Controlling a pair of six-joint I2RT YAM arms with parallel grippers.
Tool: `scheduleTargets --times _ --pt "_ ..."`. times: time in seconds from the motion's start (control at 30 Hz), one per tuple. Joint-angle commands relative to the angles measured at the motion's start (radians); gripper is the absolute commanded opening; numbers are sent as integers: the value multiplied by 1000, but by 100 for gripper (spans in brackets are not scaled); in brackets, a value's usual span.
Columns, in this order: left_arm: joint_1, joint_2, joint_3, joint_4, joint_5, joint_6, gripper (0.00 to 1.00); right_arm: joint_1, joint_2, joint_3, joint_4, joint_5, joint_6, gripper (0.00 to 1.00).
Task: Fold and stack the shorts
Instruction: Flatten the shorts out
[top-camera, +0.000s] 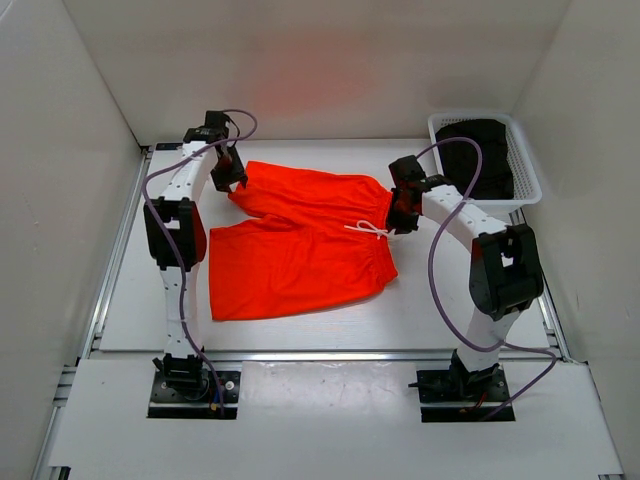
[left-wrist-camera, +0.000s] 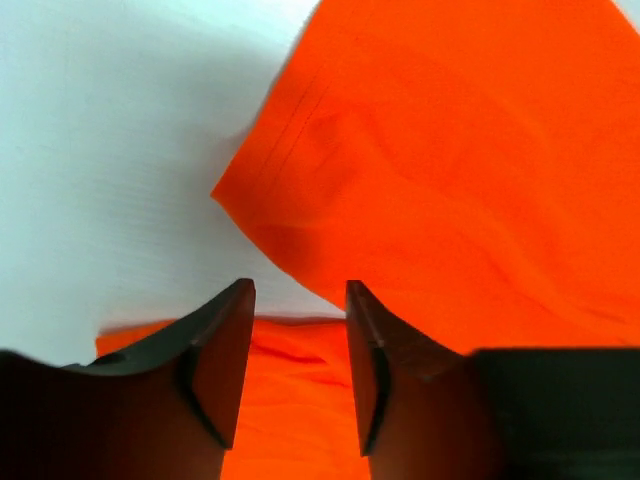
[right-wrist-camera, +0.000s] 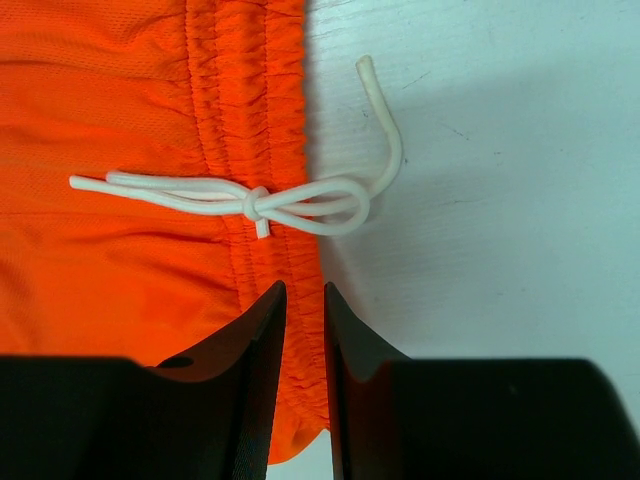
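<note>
The bright orange-red shorts lie spread on the white table, waistband to the right, with a white drawstring tied in a bow. My left gripper is at the far-left leg hem. In the left wrist view the left gripper stands open over a fold of the shorts, with the fabric lying loose below it. My right gripper is at the middle of the waistband. In the right wrist view the right gripper is shut over the gathered waistband, just below the drawstring.
A white basket stands at the back right and holds a black garment. White walls enclose the table on the left, back and right. Metal rails run along the table's left and right edges.
</note>
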Motion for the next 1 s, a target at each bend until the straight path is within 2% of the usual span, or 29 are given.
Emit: scheduleTargets --times 0.0,0.03,0.07,0.1,0.17,0.27,0.3,0.37,0.4,0.47,0.7,0.77,0.8,0.83,0.87,0.97 --pt "-3 -44 -26 -9 -14 -10 56 5 -42 -15 11 -1 -6 27" --pt "-3 -55 -43 -9 -14 -19 66 5 -42 -15 11 -1 -6 27" --pt "-3 -64 -75 -9 -14 -19 83 5 -42 -15 11 -1 -6 27" --pt "-3 -64 -90 0 -14 -30 87 5 -42 -15 11 -1 -6 27" --pt "-3 -64 -113 19 -14 -30 87 5 -33 -15 11 -10 -6 27" --pt "-3 -18 -81 19 -14 -30 75 5 -32 -6 11 -10 -6 27" --pt "-3 -7 -72 19 -14 -30 61 5 -32 -6 11 -10 -6 27" --pt "-3 22 -32 7 -14 -30 46 5 -32 -6 11 -10 -6 27" --pt "6 22 -17 7 -24 -30 29 5 -32 -6 11 -10 -6 27" --pt "6 31 4 -3 -24 -21 12 5 -32 -6 11 -10 -15 27" --pt "6 19 63 -23 -90 -2 10 5 -23 3 11 -10 -15 27" --pt "18 -1 32 -13 -75 -2 39 5 -23 3 11 -10 -15 27" --pt "29 -1 9 2 -63 -2 50 5 -23 3 11 -10 -15 27" --pt "29 -13 -27 14 -63 -2 68 5 -14 3 11 -10 -15 27" --pt "29 -14 -38 14 -52 -2 71 5 -14 3 11 -10 -15 27" --pt "40 -1 -38 23 -37 -2 70 5 -14 3 11 -10 -15 27"
